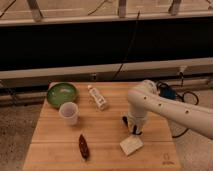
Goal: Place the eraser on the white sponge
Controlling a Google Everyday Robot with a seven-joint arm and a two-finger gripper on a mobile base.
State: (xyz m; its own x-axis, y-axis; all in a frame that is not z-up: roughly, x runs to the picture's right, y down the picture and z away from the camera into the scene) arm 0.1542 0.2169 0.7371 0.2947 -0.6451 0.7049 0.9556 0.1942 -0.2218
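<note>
The white sponge (131, 145) lies on the wooden table (50, 145) near its front edge, right of centre. My gripper (133, 129) hangs from the white arm (165, 107) that reaches in from the right. It is just above and behind the sponge, very close to it. A small dark piece (125, 120) shows at the gripper's left side. I cannot tell whether it is the eraser. No black eraser lies in plain view on the table.
A green bowl (62, 93) sits at the back left, with a white plastic cup (69, 112) in front of it. A white bottle (98, 98) lies near the back centre. A dark reddish-brown elongated object (83, 146) lies at the front left.
</note>
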